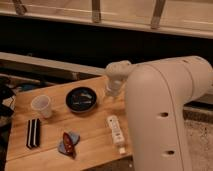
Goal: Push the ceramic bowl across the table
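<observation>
The ceramic bowl (81,99) is round, shallow and glossy black with pale glints inside. It sits on the light-brown wooden table (92,131), near its far middle. My gripper (108,92) hangs from the white arm just to the right of the bowl, close to its rim, low over the table. The big white arm (165,115) fills the right of the view and hides the table's right end.
A small white cup (42,106) stands left of the bowl. A black rectangular object (33,133) lies at the front left. A red and blue item (67,143) lies near the front edge. A white remote-like device (115,132) lies front right of the bowl.
</observation>
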